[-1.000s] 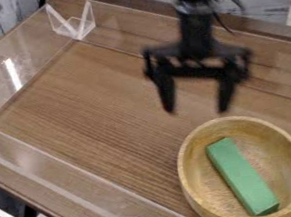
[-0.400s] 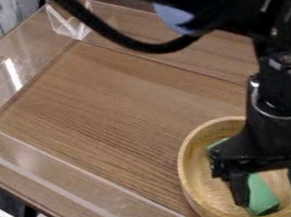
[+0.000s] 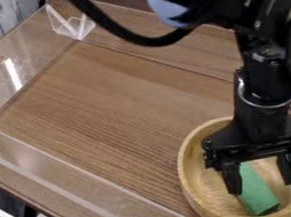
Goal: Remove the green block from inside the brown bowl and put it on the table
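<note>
Green block [image 3: 257,193] lies inside the brown bowl [image 3: 199,186]. My gripper [image 3: 263,178] hangs wide open above it, holding nothing.

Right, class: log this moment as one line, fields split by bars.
gripper: open, over bowl | green block: in brown bowl | table: block not yet on it

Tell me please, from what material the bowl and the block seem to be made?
The bowl looks like smooth, light wood, judging by its tan colour; plastic is possible. The block could be painted wood or plastic: plain green, without strong shine.
</note>
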